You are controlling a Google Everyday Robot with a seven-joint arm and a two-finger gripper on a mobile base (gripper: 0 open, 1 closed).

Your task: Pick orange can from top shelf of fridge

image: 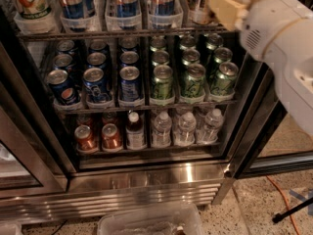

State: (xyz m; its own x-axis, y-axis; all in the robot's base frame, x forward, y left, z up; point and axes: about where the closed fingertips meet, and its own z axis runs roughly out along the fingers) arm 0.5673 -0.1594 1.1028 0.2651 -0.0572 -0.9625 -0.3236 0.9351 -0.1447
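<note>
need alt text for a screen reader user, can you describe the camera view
A white robot arm reaches its pincer to the right end of the top shelf of a drinks fridge. Below sit rows of blue cans and green cans, then bottles.

Close high view facing fridge [146, 176], tool [228, 6] upper right
</note>
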